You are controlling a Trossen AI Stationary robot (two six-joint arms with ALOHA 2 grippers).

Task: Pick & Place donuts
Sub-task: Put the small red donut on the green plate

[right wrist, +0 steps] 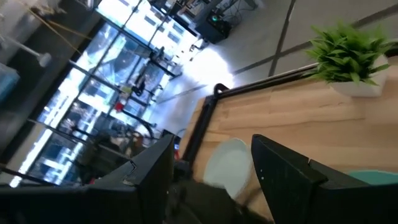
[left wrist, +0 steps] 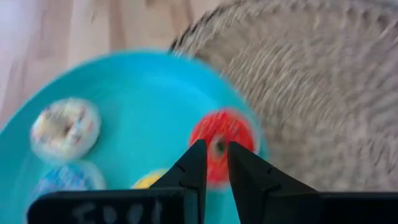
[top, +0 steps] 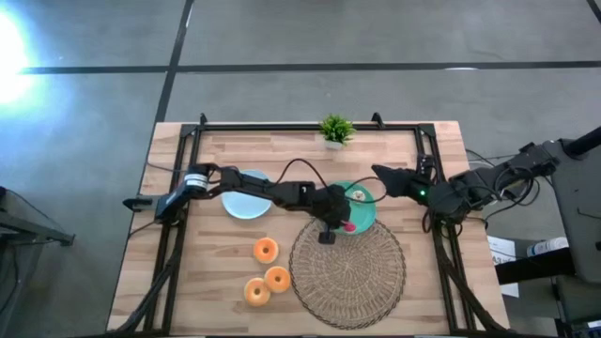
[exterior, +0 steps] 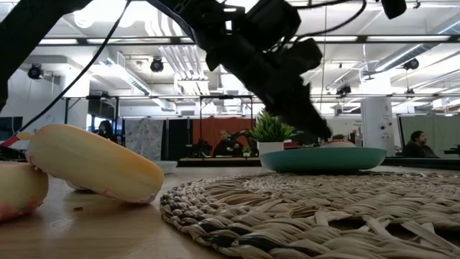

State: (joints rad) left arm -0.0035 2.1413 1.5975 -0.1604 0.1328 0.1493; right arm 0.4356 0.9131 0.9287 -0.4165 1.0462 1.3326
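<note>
Three plain orange donuts lie on the wood: point(top: 266, 250), point(top: 277, 278), point(top: 256, 292). Two of them loom close in the low view point(exterior: 93, 173). The teal plate point(top: 368, 218) holds several more: a red-pink one point(left wrist: 221, 134), a white sprinkled one point(left wrist: 65, 127), a blue-iced one point(left wrist: 62, 179) and a yellow one point(left wrist: 149, 180). My left gripper point(top: 328, 232) point(left wrist: 216, 163) hovers over the plate's near rim, above the red-pink donut, its fingers a narrow gap apart and holding that donut. My right gripper point(top: 380, 176) point(right wrist: 211, 168) waits open past the plate's far right side.
A large round woven mat point(top: 347, 270) lies near the teal plate and slightly under it. A pale blue plate point(top: 246, 202) sits under the left arm. A small potted plant point(top: 335, 130) stands at the far edge. Black rails frame the table's sides.
</note>
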